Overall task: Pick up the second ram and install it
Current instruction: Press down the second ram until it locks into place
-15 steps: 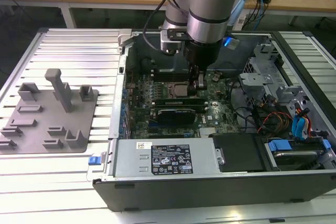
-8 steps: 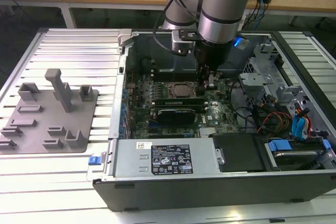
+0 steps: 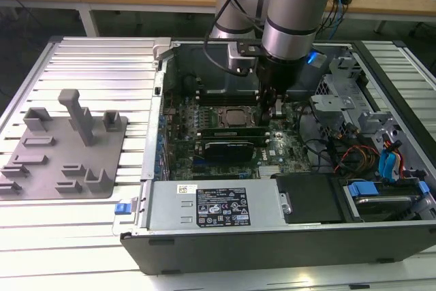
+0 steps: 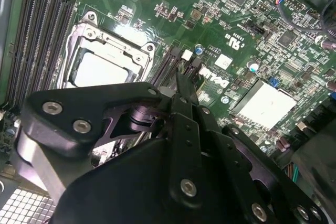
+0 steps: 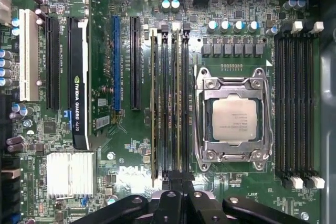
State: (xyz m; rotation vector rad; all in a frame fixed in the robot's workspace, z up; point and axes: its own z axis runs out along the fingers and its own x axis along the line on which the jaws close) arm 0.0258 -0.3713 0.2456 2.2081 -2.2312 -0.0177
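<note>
Inside the open computer case [image 3: 157, 134], two thin greenish memory sticks stand edge-on in the black slots beside the CPU socket [image 5: 233, 119]. The second ram [image 5: 178, 103] is the stick nearer the socket; the other stick [image 5: 153, 103] sits two slots away. My gripper [image 5: 181, 195] is shut, its tips at one end of the second ram. In the second wrist view the gripper [image 4: 181, 85] points its closed tips down at the slot ends, with nothing showing between the fingers. From the exterior view the gripper [image 3: 272, 110] hangs low over the motherboard just past the socket [image 3: 235, 117].
A black graphics card [image 5: 79, 87] stands beyond the sticks. Empty memory slots [image 5: 296, 103] lie on the socket's other side, by the case wall. A silver heatsink [image 5: 71, 174], the drive cage [image 3: 340, 100] and cables crowd the exterior view's right. A grey fixture plate [image 3: 65, 148] lies outside the case.
</note>
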